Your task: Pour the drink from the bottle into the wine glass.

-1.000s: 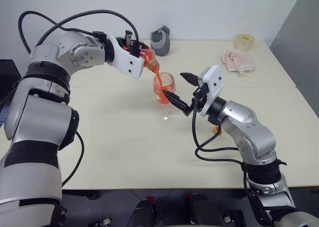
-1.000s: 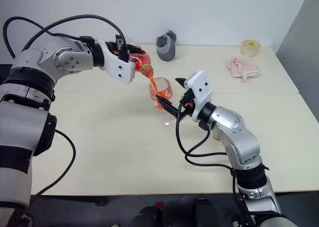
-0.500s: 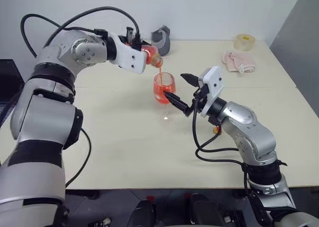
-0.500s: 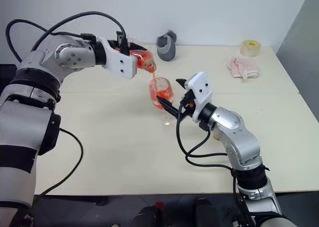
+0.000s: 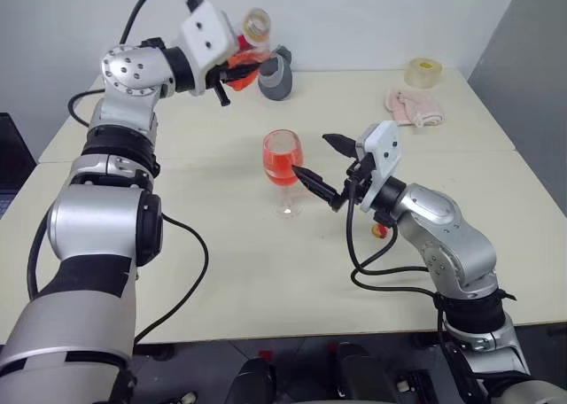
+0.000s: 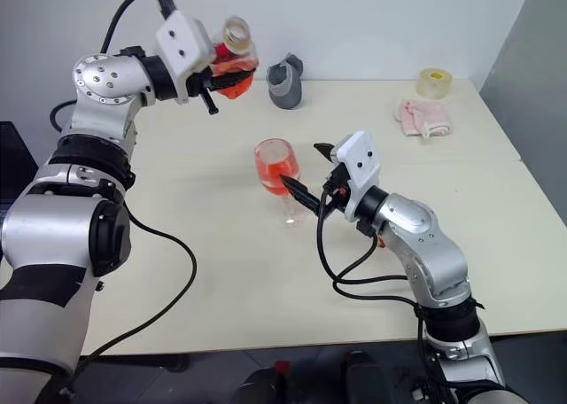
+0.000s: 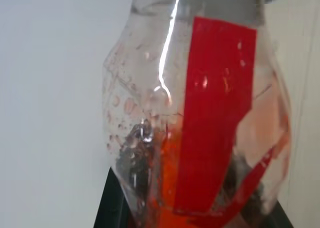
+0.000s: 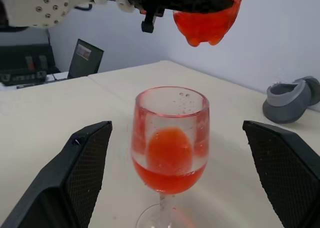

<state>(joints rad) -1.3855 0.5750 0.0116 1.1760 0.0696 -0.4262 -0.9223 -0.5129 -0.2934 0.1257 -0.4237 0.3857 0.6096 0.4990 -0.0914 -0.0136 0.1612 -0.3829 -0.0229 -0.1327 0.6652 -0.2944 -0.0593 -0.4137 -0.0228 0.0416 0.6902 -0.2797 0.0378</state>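
The wine glass (image 5: 282,160) stands on the table, its bowl about half full of the red-orange drink (image 8: 169,163). My right gripper (image 5: 326,163) is open beside it, one black finger (image 8: 80,178) on each side of the bowl and both clear of the glass. Up at the back left, my left gripper (image 5: 229,74) is shut on the bottle (image 5: 246,57). The bottle is held nearly upright, its open neck pointing up. A little drink remains in its base (image 8: 205,25). Its red label (image 7: 215,123) faces the left wrist view.
A grey object (image 5: 273,74) sits on the table behind the glass. A roll of tape (image 5: 423,70) and a pink cloth (image 5: 412,107) lie at the back right. A small orange-yellow thing (image 5: 379,229) lies under my right forearm. A dark laptop (image 5: 9,147) is at the far left.
My left arm rolled the bottle from tipped over the glass back to upright and lifted it up and to the left; the stream stopped. The right gripper has kept its place.
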